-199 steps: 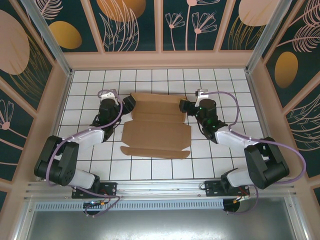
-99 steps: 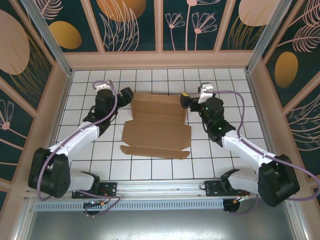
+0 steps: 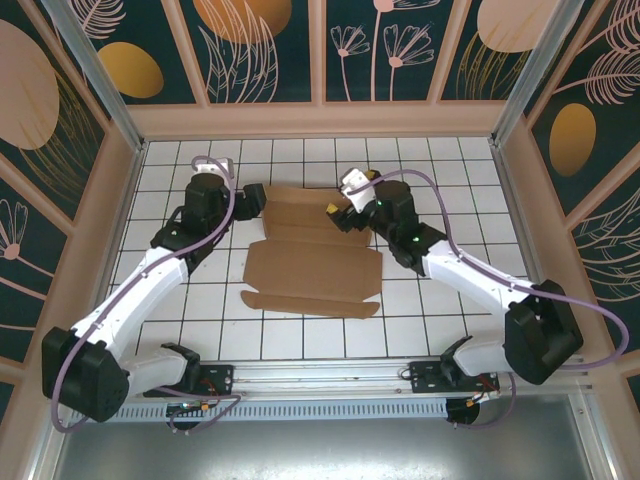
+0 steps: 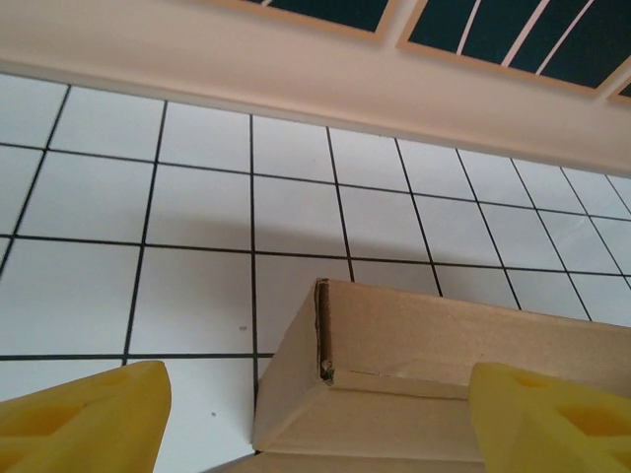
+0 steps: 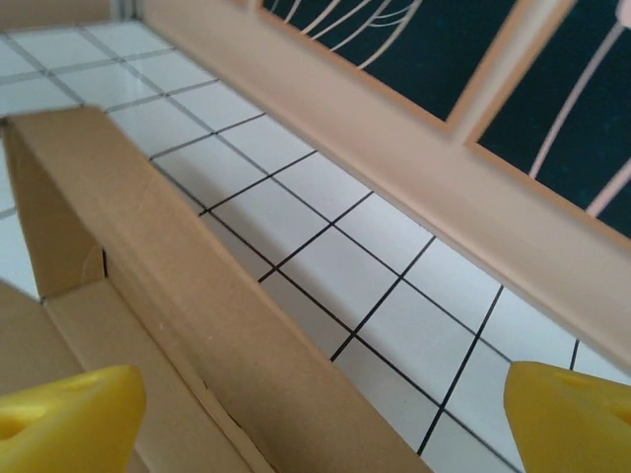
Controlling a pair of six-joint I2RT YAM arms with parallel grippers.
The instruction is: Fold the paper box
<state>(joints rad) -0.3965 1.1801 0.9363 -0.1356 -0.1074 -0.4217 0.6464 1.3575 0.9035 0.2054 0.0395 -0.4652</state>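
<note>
- Brown corrugated cardboard makes up the paper box (image 3: 312, 262), which lies on the white tiled table (image 3: 300, 335) and is only partly folded.
- At the box's far side a strip stands up as a low wall. Its nearer panels lie flat, and a narrow flap runs along its near edge.
- The left gripper (image 3: 252, 198) sits at the box's far-left corner, and its arm reaches in from the box's near-left.
- In the left wrist view this claw is spread wide, with the yellow fingertips (image 4: 84, 419) far apart and the raised far-left corner of the box between them.
- One left fingertip hangs over bare tile just left of the box. The other stands in front of the cardboard, and I cannot tell whether it touches. Nothing is clamped.
- The right gripper (image 3: 338, 210) is over the box's far strip, to the right of the strip's middle, and its arm comes in from the box's near-right.
- In the right wrist view this claw is also spread wide. The box's upright far wall runs between its yellow fingertips (image 5: 64, 414).
- One right fingertip is on the box's inner side and the other is over the tiles beyond the box. Neither pinches the wall.
- A pale wooden sill (image 4: 296, 74) runs beyond the box's far side, with bare tiles between the two.
</note>
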